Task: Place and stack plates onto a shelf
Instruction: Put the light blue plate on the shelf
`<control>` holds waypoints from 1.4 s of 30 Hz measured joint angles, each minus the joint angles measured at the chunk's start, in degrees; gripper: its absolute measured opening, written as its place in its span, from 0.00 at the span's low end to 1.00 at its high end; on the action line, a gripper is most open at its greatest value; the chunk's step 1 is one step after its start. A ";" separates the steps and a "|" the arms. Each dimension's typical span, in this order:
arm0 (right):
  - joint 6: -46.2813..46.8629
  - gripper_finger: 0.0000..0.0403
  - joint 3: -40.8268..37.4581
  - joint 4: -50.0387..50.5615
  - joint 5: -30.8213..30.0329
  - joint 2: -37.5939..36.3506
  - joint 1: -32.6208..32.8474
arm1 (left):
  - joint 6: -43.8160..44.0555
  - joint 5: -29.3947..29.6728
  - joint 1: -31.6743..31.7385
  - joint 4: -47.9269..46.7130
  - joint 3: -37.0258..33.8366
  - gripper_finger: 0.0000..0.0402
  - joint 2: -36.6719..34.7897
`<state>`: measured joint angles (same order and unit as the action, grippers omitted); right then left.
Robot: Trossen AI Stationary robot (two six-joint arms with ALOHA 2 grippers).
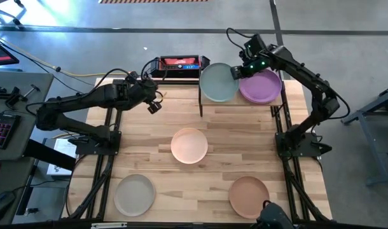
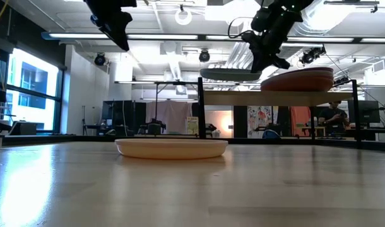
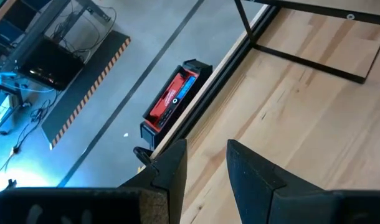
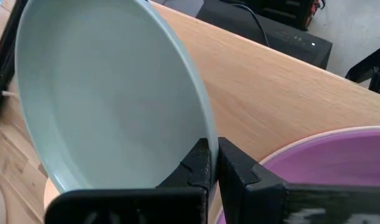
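Observation:
The shelf (image 1: 245,105) stands at the table's far edge, right of centre. A purple plate (image 1: 260,86) lies on its right half and also shows in the right wrist view (image 4: 321,165). My right gripper (image 1: 236,71) is shut on a teal plate (image 1: 217,83) over the shelf's left half. In the low view the teal plate (image 2: 233,74) hangs a little above the shelf board (image 2: 278,98). My left gripper (image 1: 153,104) is open and empty above the table's far left. A peach plate (image 1: 189,145), a beige plate (image 1: 135,194) and a terracotta plate (image 1: 249,195) lie flat on the table. My right gripper pinches the teal plate's rim (image 4: 199,134) between its two fingers, on the side nearest the purple plate. The fingers come slanting down from the far right. The plate is about level, hollow side up, and seems clear of the shelf board.
A black and red box (image 1: 179,64) sits just past the table's far edge, left of the shelf. The shelf's thin black legs (image 1: 201,102) stand on the tabletop. Bare wood lies between the three plates on the table.

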<state>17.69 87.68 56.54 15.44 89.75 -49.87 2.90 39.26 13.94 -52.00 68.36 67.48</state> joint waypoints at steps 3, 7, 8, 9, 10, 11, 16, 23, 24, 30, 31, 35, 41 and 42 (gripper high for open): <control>-0.02 0.00 -0.02 0.08 -0.42 0.33 0.02 | -0.07 -0.19 0.06 0.01 0.00 0.25 0.00; -0.33 0.00 0.00 0.44 -2.43 0.33 0.31 | -0.11 -0.19 0.04 0.01 0.00 0.25 0.00; -0.75 0.00 -0.01 0.83 -3.17 0.33 0.42 | -0.11 -0.19 0.04 0.00 0.00 0.25 0.00; -1.11 0.00 -0.02 1.19 -3.49 0.33 0.42 | -0.12 -0.19 0.04 -0.01 0.00 0.25 0.00; -1.29 0.00 -0.01 1.42 -3.63 0.33 0.42 | -0.11 -0.19 0.04 0.01 0.00 0.25 0.00; -1.27 0.00 0.00 1.43 -3.65 0.33 0.42 | -0.12 -0.19 0.04 0.00 0.00 0.25 0.00; -1.27 0.00 -0.24 1.10 -4.49 0.33 0.42 | -1.54 -0.17 0.04 -0.01 0.00 0.25 0.00; -1.22 0.00 -0.48 0.05 -5.02 0.35 0.91 | -2.54 -0.15 0.06 -0.01 0.00 0.25 0.00; -1.25 0.00 -0.48 0.14 -5.15 0.35 1.16 | -2.54 -0.15 0.06 0.00 0.00 0.25 0.00; -0.93 0.00 -0.50 0.21 -6.16 1.18 2.56 | -2.55 -0.14 0.06 -0.01 0.00 0.25 0.00; -0.72 0.00 -0.50 0.21 -6.16 1.43 2.71 | -2.58 -0.15 0.06 -0.01 0.00 0.25 0.00; -0.50 0.00 -0.50 0.22 -6.66 1.84 3.05 | -2.60 -0.15 0.06 -0.03 0.00 0.25 0.00; -0.01 0.00 -0.50 0.33 -9.13 1.88 3.04 | -3.09 -0.13 0.07 -0.08 0.00 0.25 0.00; 0.02 0.00 -0.50 0.40 -9.38 1.88 3.04 | -3.10 -0.13 0.07 -0.13 0.00 0.25 0.00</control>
<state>17.72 87.18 56.95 6.06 91.64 -46.83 -0.21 39.13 14.01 -52.13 68.36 67.48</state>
